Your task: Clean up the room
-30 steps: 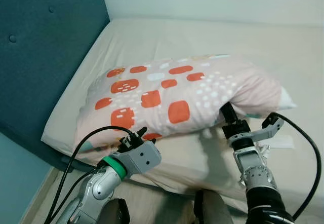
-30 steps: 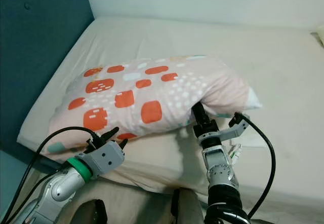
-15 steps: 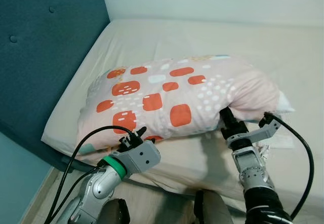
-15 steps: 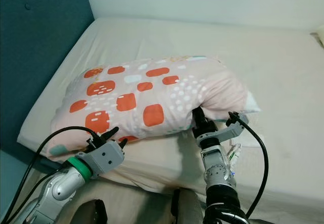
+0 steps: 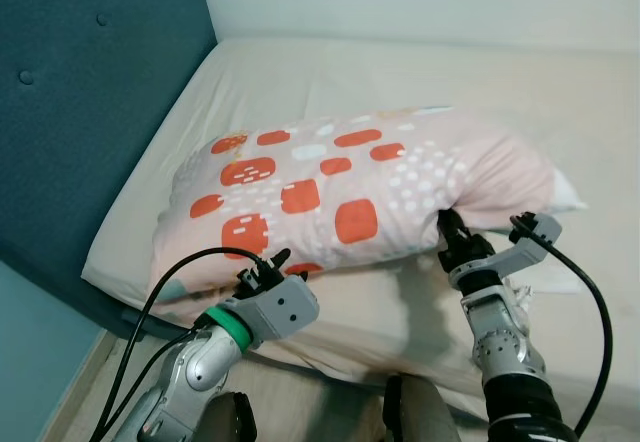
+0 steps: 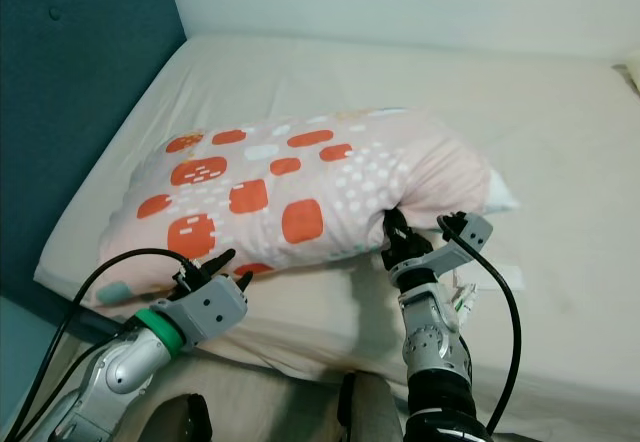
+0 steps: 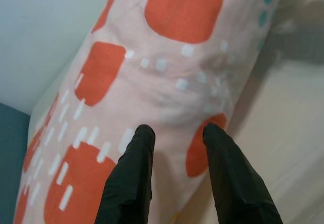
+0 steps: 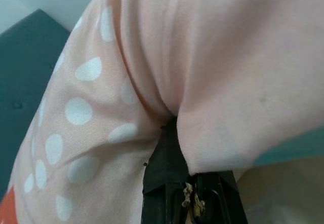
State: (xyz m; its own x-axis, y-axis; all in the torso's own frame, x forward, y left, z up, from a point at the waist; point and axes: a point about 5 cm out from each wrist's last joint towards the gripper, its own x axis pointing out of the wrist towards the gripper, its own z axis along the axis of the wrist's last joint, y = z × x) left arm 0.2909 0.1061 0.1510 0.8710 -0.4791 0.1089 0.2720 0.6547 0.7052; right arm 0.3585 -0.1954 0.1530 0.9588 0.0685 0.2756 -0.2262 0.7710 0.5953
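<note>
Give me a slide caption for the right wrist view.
Right gripper pinching a fold of the pink patterned pillow, the fabric bunched around its black fingers.

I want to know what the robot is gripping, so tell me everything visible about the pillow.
The soft pink fabric pillow with orange rounded squares and white dots lies lengthwise on the beige mattress. The right gripper is shut on a pinched fold at its near edge. The left gripper is open, fingertips at its other end.

The pillow is pale pink with orange rounded squares and white dots and dashes, the bed sheet beige, the headboard dark teal.
</note>
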